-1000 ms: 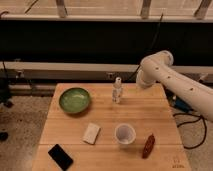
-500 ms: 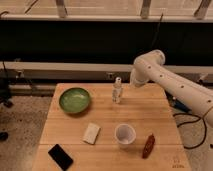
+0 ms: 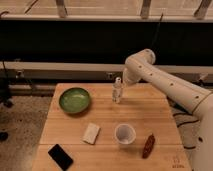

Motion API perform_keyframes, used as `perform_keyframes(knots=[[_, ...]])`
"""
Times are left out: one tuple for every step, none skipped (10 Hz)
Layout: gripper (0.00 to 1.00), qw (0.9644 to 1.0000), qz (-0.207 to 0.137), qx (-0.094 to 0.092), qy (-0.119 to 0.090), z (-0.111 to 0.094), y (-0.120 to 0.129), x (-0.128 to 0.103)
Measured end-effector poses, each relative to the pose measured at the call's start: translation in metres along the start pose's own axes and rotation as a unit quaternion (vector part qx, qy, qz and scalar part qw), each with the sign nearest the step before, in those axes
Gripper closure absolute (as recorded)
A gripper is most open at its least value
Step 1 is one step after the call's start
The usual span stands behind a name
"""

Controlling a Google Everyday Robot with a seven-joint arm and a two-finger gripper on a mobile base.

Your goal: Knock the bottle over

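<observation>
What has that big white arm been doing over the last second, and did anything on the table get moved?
The arm has swung left, toward the bottle, bringing its pincer up beside the bottle's top. Nothing has been grabbed or let go. The bottle stands upright as before, and the green bowl, paper cup, white block, black phone and reddish-brown object have stayed put.

Probably a lab, wooden table point(image 3: 150, 107), gripper point(image 3: 123, 80) beside bottle point(image 3: 117, 90)
</observation>
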Motion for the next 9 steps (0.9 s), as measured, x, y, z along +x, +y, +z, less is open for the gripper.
perform_keyframes(knots=[[1.0, 1.0, -0.005, 0.002, -0.001, 0.002, -0.004, -0.004], [1.0, 0.9998, -0.016, 0.005, -0.006, 0.004, -0.011, -0.014], [1.0, 0.9996, -0.024, 0.007, -0.01, 0.005, -0.015, -0.022], [1.0, 0.9993, -0.033, 0.009, -0.014, 0.006, -0.018, -0.031], [1.0, 0.9989, -0.041, 0.011, -0.02, 0.005, -0.02, -0.04], [1.0, 0.9984, -0.048, 0.012, -0.026, 0.004, -0.02, -0.047], [1.0, 0.998, -0.053, 0.013, -0.03, 0.002, -0.019, -0.053], [1.0, 0.9972, -0.061, 0.013, -0.039, 0.0, -0.019, -0.065], [1.0, 0.9965, -0.066, 0.014, -0.049, -0.003, -0.017, -0.074]])
